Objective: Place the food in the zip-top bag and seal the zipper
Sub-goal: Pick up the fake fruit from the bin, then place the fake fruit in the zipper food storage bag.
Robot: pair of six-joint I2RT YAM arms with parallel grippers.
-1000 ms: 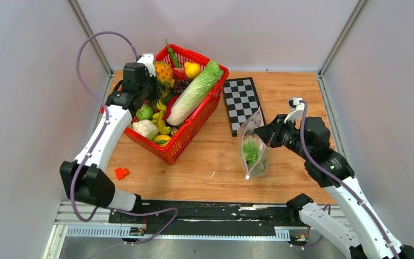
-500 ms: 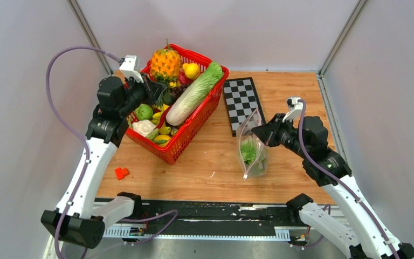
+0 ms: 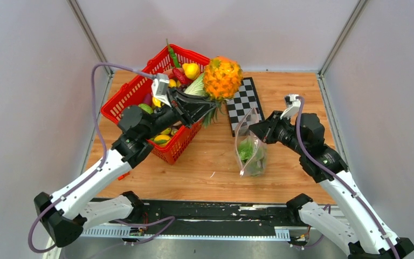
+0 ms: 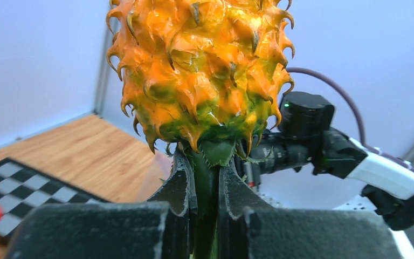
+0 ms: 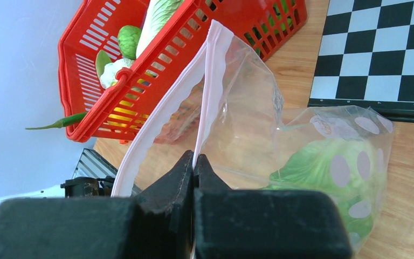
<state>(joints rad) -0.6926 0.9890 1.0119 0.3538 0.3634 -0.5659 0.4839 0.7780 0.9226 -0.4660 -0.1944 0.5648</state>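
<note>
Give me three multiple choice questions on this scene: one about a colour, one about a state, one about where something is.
1. What colour is the basket?
A. Blue. B. White. C. Red.
2. How is the mouth of the bag?
A. Open, its edge pinched by the right gripper. B. Zipped shut. C. Taped over.
3. Where is the pineapple?
A. In the basket. B. In the air, held by the left gripper. C. Inside the bag.
Answers: 1 C, its mesh walls are red; 2 A, the two pink strips stand apart; 3 B, the jaws clamp its green stalk.
</note>
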